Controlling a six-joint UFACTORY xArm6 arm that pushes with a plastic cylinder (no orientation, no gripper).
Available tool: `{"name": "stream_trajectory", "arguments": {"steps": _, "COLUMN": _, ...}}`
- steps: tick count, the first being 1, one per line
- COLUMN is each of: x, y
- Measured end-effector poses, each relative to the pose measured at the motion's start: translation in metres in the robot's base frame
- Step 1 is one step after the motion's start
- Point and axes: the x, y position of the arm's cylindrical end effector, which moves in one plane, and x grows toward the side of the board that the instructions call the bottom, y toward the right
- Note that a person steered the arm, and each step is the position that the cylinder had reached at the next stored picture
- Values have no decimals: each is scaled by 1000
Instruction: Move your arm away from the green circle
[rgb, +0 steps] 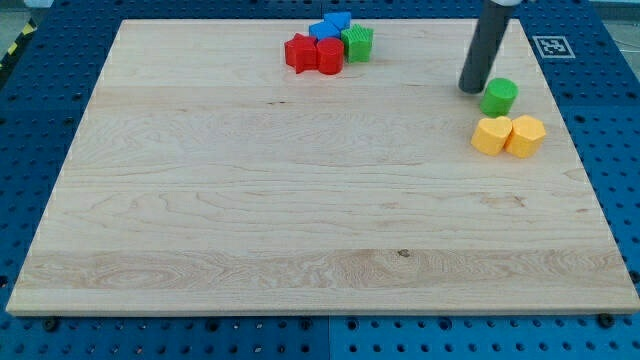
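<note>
**Dark rod beside the green circle, near the surface's right edge**

Dark and straight, the rod comes down from the view's top, and my tip rests on the pale wooden surface close to its top right corner. The arm ends in this bare rod, with no fingers to open, close or grip. The tip stands just beside the green circle, on that block's left and slightly toward the top edge; whether the two touch I cannot tell.

Below the green circle, toward the bottom edge, sit two yellow blocks side by side and touching. The left yellow block looks rounded with flat sides, and the right yellow block looks like a hexagon. Both lie near the right edge, close under the green circle.

Well apart, near the middle of the top edge, five blocks huddle together. A red star-like block and a red block press side by side. Two blue blocks lie behind them toward the top edge, and a green block sits at the cluster's right.
</note>
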Motion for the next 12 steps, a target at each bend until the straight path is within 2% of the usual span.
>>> {"name": "stream_trajectory", "arguments": {"steps": 1, "x": 34, "y": 15}}
{"name": "stream_trajectory", "arguments": {"steps": 2, "x": 39, "y": 12}}
{"name": "stream_trajectory", "arguments": {"steps": 5, "x": -1, "y": 9}}
{"name": "stream_trajectory", "arguments": {"steps": 8, "x": -69, "y": 10}}
{"name": "stream_trajectory", "arguments": {"steps": 12, "x": -69, "y": 13}}
